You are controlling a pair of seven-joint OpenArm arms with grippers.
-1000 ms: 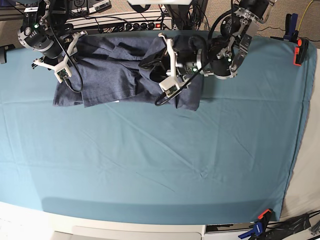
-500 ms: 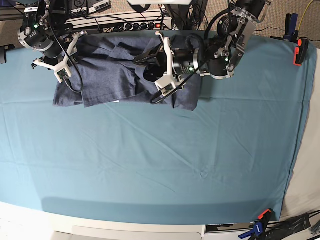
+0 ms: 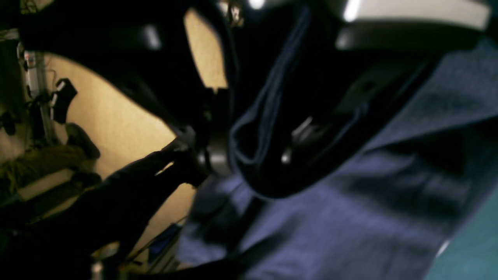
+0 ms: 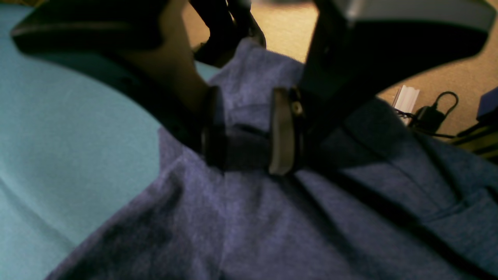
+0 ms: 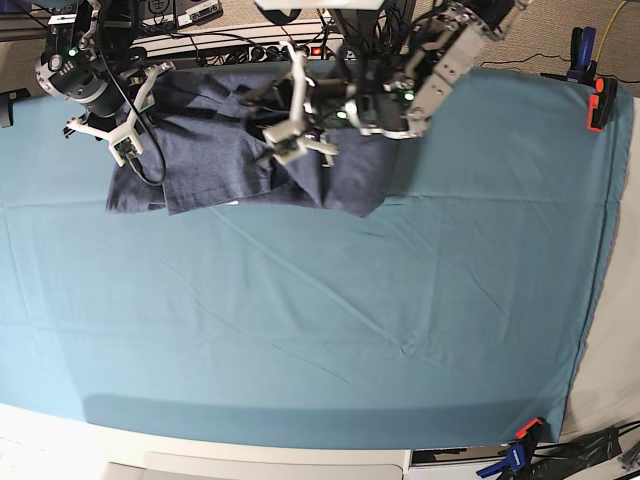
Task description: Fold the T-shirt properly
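In the base view, the large slate blue-grey cotton T-shirt (image 5: 240, 150) lies rumpled and partly folded at the far edge of the table, on the teal table cloth (image 5: 330, 320). The left gripper (image 5: 285, 130), on white fingers, sits over the shirt's middle, with cloth bunched beneath and beside it. The right gripper (image 5: 120, 140) rests at the shirt's other end, near the sleeve corner. Whether either one pinches fabric cannot be told from here.

In the left wrist view, the picture is dark and blurred. A hemmed edge of the T-shirt (image 3: 350, 202) loops up between the dark fingers of the left gripper (image 3: 256, 155), and the rest of the shirt spreads below and to the right. Whether the jaws clamp that edge or only stand around it cannot be told.

In the right wrist view, the right gripper (image 4: 247, 132) has its two pads set apart, with a raised ridge of the T-shirt (image 4: 272, 217) filling the gap between them; it does not yet grip that fold. The shirt spreads out below the pads, and the teal cloth (image 4: 58, 147) lies to the left.
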